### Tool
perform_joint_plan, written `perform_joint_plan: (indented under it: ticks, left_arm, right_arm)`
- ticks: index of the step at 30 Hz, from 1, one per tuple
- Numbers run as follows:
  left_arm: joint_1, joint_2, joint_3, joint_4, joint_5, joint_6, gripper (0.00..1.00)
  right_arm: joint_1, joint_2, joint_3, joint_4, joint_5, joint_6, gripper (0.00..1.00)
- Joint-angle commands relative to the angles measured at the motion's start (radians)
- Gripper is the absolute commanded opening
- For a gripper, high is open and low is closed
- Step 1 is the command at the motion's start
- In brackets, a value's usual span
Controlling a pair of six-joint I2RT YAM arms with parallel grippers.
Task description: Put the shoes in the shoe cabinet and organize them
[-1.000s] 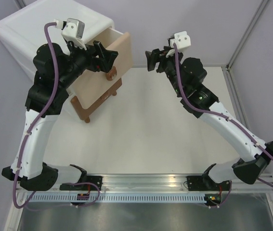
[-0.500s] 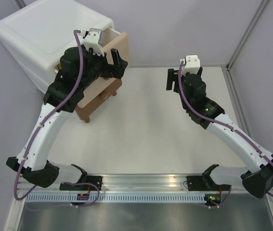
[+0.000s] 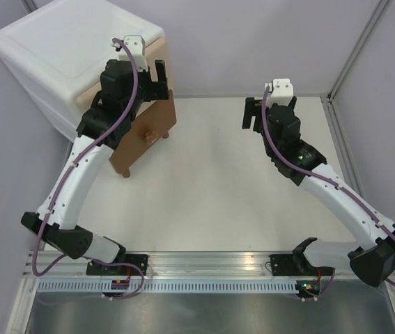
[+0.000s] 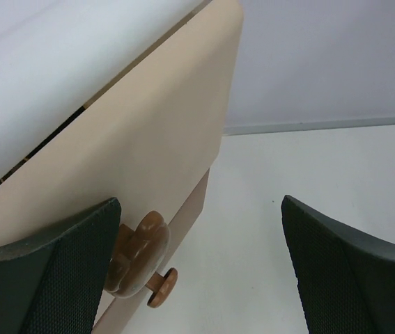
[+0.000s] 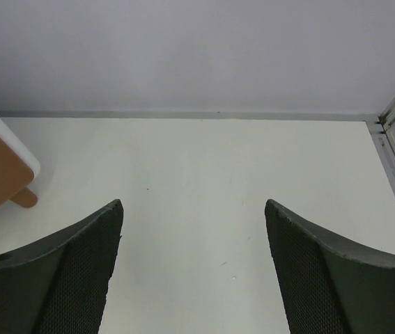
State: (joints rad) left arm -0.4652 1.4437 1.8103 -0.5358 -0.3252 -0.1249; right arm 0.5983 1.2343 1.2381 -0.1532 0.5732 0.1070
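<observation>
White shoe cabinet [image 3: 58, 52] w/ beige drawer [image 4: 148, 139], tan knob [image 4: 141, 247].

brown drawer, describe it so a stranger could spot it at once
Find the white cabinet in the far left corner. The brown drawer is the lower of two on its front. Unlike the beige drawer above, it is darker and fully shut.

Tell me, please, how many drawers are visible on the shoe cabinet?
2. The beige upper drawer is almost closed; the brown lower drawer is closed beneath it. No others seem hidden.
</observation>
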Motion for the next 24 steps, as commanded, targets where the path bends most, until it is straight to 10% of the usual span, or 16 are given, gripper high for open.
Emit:
perform_joint_plan:
  ticks: [1,13,24]
  left_arm:
    - [0.037,0.029,0.014,0.103,-0.101,0.044,1.00]
    - [0.054,0.041,0.035,0.114,-0.193,0.010,1.00]
    - [0.054,-0.279,-0.294,0.099,-0.081,-0.073,1.00]
  right_arm:
    - [-0.009,0.002,0.029,0.021,-0.012,0.014,0.87]
    - [-0.014,-0.029,-0.002,-0.008,0.005,0.037,0.98]
    - [-0.015,-0.136,-0.164,-0.006,0.083,0.089,0.98]
